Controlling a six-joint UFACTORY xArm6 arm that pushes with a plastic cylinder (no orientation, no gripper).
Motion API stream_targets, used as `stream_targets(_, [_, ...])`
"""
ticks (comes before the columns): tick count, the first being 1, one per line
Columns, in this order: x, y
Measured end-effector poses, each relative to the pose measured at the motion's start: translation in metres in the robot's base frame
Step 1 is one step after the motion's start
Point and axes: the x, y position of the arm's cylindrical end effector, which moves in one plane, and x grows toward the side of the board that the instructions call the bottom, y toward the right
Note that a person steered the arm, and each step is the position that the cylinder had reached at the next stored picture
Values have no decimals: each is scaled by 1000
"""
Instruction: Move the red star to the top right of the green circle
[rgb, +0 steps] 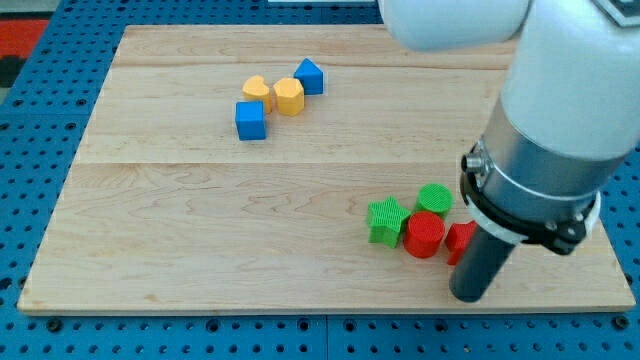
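Note:
The red star (459, 240) lies at the board's lower right, mostly hidden behind my rod. The green circle (435, 198) sits just up and to the left of it. A red circle (424, 234) touches the star's left side, below the green circle. A green star (386, 220) lies left of the red circle. My tip (468, 296) rests on the board just below the red star, to the lower right of the red circle.
A group near the view's top centre: a yellow heart (257, 92), a yellow hexagon (289, 96), a blue triangular block (309, 76) and a blue cube (250, 120). The board's right edge (612, 250) is close to the arm.

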Motion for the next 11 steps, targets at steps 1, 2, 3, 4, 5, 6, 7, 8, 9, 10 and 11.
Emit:
stream_targets(1, [-17, 13])
stream_targets(2, [-42, 6])
stream_targets(3, [-72, -2])
stream_targets(4, [-91, -2])
stream_targets(5, [-65, 8])
stream_targets(6, [-54, 24])
stream_targets(7, [-91, 62])
stream_targets(8, [-124, 53])
stream_targets(9, [-121, 76])
stream_targets(10, [-46, 79])
stream_targets(11, [-6, 20])
